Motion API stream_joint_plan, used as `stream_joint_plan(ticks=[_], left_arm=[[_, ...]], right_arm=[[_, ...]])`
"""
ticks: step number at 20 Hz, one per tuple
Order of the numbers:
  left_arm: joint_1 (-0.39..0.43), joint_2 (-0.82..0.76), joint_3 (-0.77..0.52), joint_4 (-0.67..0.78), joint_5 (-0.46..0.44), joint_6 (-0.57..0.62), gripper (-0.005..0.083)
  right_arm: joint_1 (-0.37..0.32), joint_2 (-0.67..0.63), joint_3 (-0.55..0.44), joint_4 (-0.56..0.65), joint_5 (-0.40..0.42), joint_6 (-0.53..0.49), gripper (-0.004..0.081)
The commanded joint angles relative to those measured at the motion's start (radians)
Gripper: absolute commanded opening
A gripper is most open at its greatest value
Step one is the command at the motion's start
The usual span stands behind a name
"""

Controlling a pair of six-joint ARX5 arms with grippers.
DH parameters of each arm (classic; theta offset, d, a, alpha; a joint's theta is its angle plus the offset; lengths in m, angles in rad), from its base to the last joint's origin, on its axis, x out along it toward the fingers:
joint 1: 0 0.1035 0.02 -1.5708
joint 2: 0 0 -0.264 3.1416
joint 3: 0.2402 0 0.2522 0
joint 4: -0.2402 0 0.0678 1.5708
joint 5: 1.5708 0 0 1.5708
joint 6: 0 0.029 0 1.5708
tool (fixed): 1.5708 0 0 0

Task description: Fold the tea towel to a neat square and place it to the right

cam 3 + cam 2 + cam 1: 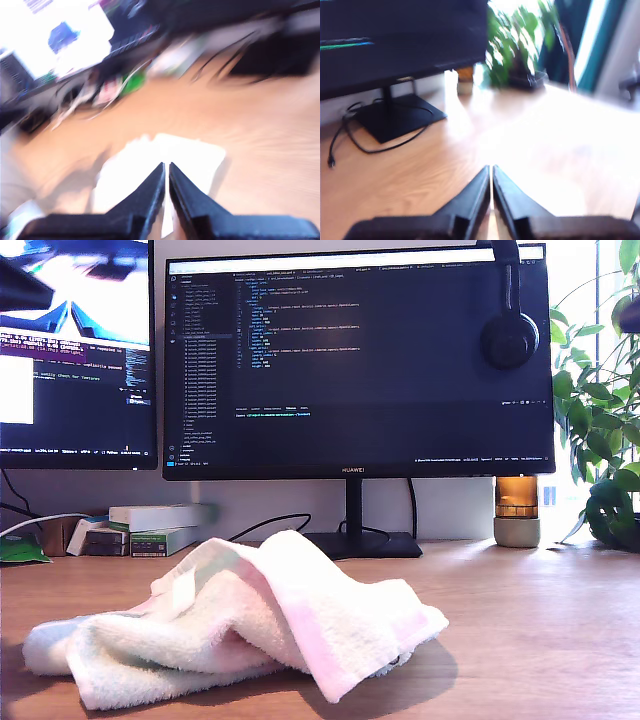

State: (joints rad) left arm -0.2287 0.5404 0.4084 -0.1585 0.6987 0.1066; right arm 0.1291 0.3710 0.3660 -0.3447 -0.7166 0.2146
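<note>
The tea towel (240, 625) lies crumpled in a loose heap on the wooden desk, toward the exterior view's left, white with pale pink and mint-green bands. Only a bit of each arm shows in the exterior view, at its left and right edges. My first gripper (491, 167) is shut with nothing between its fingers, over bare desk and facing the monitor stand and the plant. My second gripper (166, 164) is also shut, above the tea towel (192, 155), which shows as a blurred white patch just past the tips. The second wrist view is smeared by motion.
A black monitor stand (360, 543) stands behind the towel, with a cable (365, 145) trailing from it. Small boxes (160, 528) sit at the back on the exterior view's left. An amber jar (517, 510) and a leafy plant (600, 440) stand on its right.
</note>
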Motion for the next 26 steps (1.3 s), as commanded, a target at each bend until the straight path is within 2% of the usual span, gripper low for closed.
stream_joint_plan(ticks=[1,2,3,6,9,11,15,17,18,19,22,26], left_arm=[[-0.020,0.086,0.056,-0.105,-0.001,0.192,-0.0019],[-0.033,0.145,0.099,-0.170,-0.014,0.326,-0.0019],[-0.048,0.197,0.134,-0.223,-0.036,0.378,-0.0019],[-0.108,0.357,0.209,-0.342,-0.148,0.669,-0.0019],[-0.171,0.505,0.231,-0.291,-0.225,0.793,0.0006],[-0.190,0.597,0.238,-0.227,-0.267,0.828,0.0090],[-0.206,0.731,0.281,-0.154,-0.307,0.843,0.0212],[-0.206,0.783,0.325,-0.146,-0.306,0.843,0.0275],[-0.206,0.806,0.349,-0.147,-0.306,0.843,0.0274],[-0.206,0.830,0.372,-0.147,-0.304,0.843,0.0274],[-0.208,0.891,0.429,-0.171,-0.295,0.844,0.0270],[-0.237,0.944,0.476,-0.261,-0.286,0.847,0.0269]], right_arm=[[0.046,0.068,0.021,-0.047,-0.004,-0.115,-0.0013],[0.082,0.105,0.034,-0.072,0.015,-0.154,-0.0013],[0.121,0.140,0.043,-0.092,0.045,-0.175,-0.0013],[0.264,0.229,0.047,-0.085,0.146,-0.194,-0.0009],[0.388,0.291,0.047,-0.050,0.248,-0.197,0.0006],[0.443,0.322,0.047,-0.031,0.285,-0.196,0.0006],[0.505,0.359,0.047,-0.012,0.290,-0.188,0.0006],[0.534,0.372,0.047,-0.011,0.292,-0.188,0.0072],[0.550,0.380,0.047,-0.011,0.308,-0.174,0.0129],[0.566,0.389,0.047,-0.011,0.336,-0.147,0.0151],[0.612,0.420,0.047,-0.001,0.389,-0.109,0.0154],[0.643,0.443,0.048,0.029,0.396,-0.109,0.0159]])
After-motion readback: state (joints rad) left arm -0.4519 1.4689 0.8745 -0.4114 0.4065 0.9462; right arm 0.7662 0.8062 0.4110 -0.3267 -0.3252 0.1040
